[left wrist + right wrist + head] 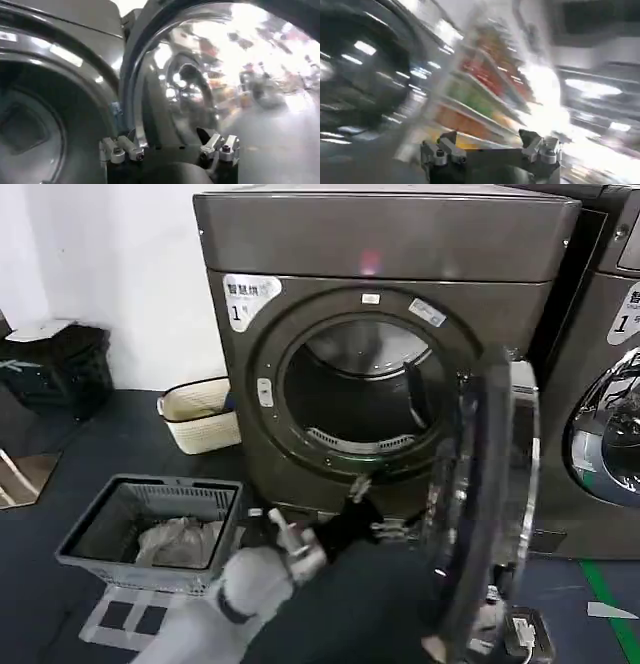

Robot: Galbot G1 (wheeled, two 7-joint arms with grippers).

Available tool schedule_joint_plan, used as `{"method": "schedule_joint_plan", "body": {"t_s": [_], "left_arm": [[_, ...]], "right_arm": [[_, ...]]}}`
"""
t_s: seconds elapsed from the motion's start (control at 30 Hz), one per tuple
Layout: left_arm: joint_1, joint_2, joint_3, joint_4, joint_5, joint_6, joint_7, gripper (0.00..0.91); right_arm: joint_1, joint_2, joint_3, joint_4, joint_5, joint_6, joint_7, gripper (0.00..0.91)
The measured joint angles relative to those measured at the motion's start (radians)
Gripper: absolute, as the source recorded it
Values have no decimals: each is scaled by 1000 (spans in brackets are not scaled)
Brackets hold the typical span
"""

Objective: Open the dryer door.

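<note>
The dryer (380,244) is a dark grey-bronze box with a "1" sticker, and its round opening (365,399) is uncovered. The dryer door (490,504) stands swung out to the right, seen nearly edge-on, chrome rim around dark glass. My left arm reaches in from below, with the left gripper (358,489) low at the dryer's front, just left of the door's lower edge. In the left wrist view the left gripper (167,145) is open, and the door's chrome rim (135,100) runs down close to one finger (120,148). My right gripper (490,142) is open before a blurred shiny surface.
A grey laundry basket (100,524) with clothes in it sits on the floor at the front left. A cream basket (200,414) stands beside the dryer. A second machine (610,384) is close on the right, past the open door. A black crate stands far left.
</note>
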Motion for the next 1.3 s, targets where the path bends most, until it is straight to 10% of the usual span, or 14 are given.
{"method": "schedule_joint_plan", "body": {"t_s": [0.43,1.3], "left_arm": [[-89,-157,103,131,45,-8,-27,907],[-178,-356,145,342,85,25,-44,907]], "right_arm": [[19,40,294,-171,-260,-86,230,907],[23,27,342,-225,-274,-68,210,907]]}}
